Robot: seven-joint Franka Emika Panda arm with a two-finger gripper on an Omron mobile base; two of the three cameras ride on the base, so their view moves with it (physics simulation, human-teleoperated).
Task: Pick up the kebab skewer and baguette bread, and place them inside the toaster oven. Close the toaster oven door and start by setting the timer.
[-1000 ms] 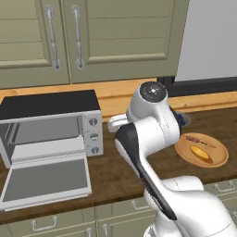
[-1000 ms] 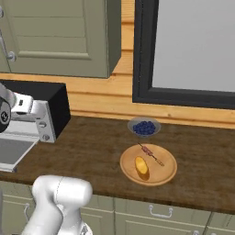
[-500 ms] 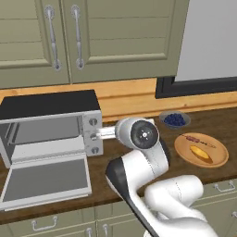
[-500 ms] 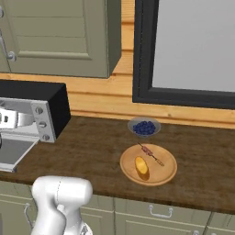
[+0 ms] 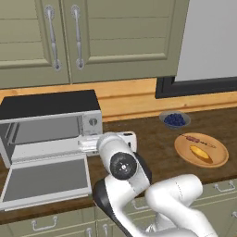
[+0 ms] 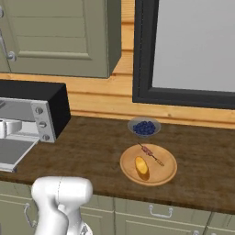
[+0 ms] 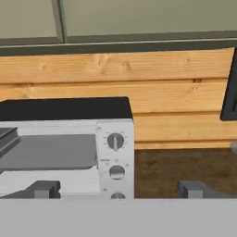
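I've got the gripper (image 7: pixel 118 189) spread wide and empty, facing the toaster oven (image 5: pixel 51 120), door (image 5: pixel 46 178) down. Kebab skewer (image 6: pixel 151 154) and baguette bread (image 6: pixel 141 167) sit together on the wooden plate (image 6: pixel 167 175), far right.

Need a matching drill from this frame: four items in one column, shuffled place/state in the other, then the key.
Items
1. kebab skewer
2. baguette bread
3. toaster oven door
4. bowl of blueberries

Place or state
A. folded down flat, open
B. on the counter just behind the wooden plate
C. on the plate's near half, yellow-orange
D. on the plate's far half, thin stick with reddish-brown chunks

Pairs: 1-D, 2-C, 3-A, 4-B
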